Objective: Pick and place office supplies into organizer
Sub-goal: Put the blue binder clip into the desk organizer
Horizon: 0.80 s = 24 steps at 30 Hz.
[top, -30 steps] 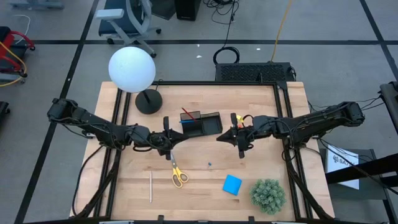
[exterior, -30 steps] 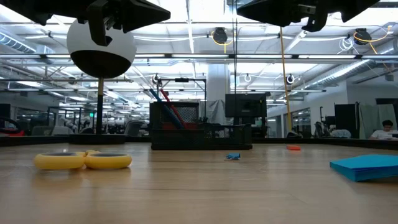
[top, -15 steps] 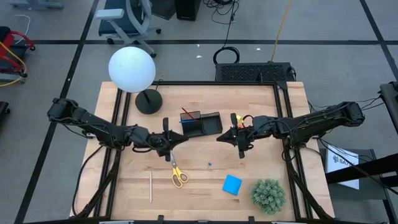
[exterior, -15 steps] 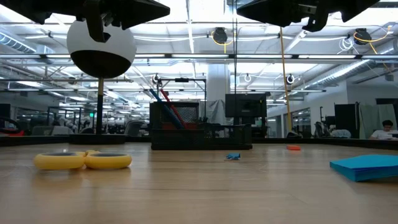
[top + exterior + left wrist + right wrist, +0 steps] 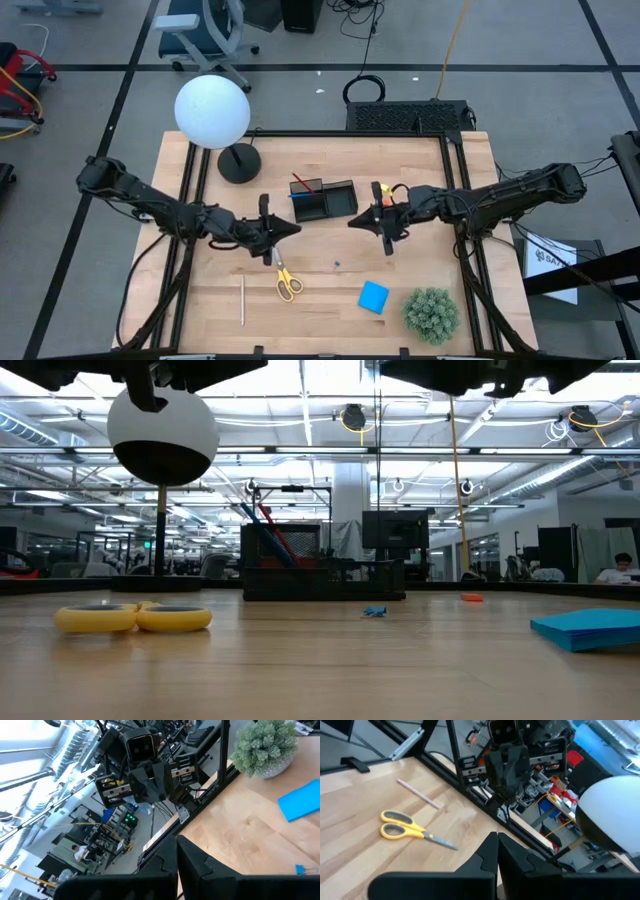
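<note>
Some of the job looks done: the black organizer (image 5: 323, 200) at the middle-back of the table already holds a red pen (image 5: 301, 183) and a blue one (image 5: 297, 196), standing slanted in its left compartment. Plenty is left loose on the wood: the yellow-handled scissors (image 5: 286, 280), the pale pencil (image 5: 242, 300) toward the front left, the blue notepad (image 5: 373, 297) toward the front right, and a tiny blue binder clip between scissors and notepad. In the low view a small orange-red item (image 5: 471, 597) lies near the organizer; I think it is the eraser, though it is too small to be sure.

My left gripper (image 5: 280, 231) hangs above the table with its fingers (image 5: 192, 857) pressed together and nothing between them; the scissors lie just in front of it, blade tips nearest, apart from my fingertips. My right gripper (image 5: 356, 221) hovers just to the right of the organizer, likewise clenched and empty, well apart from the notepad. I judge the scissors the nearest thing for my left gripper, which must first spread its fingers.
</note>
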### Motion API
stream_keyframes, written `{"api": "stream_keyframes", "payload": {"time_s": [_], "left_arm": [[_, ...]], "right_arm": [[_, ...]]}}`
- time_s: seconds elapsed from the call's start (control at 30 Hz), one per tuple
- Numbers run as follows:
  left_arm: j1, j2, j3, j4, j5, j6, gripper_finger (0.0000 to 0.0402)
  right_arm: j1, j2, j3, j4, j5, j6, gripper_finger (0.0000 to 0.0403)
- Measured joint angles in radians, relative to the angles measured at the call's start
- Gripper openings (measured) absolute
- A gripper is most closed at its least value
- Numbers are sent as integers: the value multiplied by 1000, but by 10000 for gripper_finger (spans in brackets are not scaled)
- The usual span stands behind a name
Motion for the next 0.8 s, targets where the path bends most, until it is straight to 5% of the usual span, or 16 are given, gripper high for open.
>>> {"api": "stream_keyframes", "payload": {"time_s": [0.23,0.8], "left_arm": [[-44,-43,1,-1,-1,-2,8],[-180,-130,1,-36,-179,-114,117]], "right_arm": [[28,0,0,16,-1,-1,27],[34,0,0,51,0,124,94]]}}
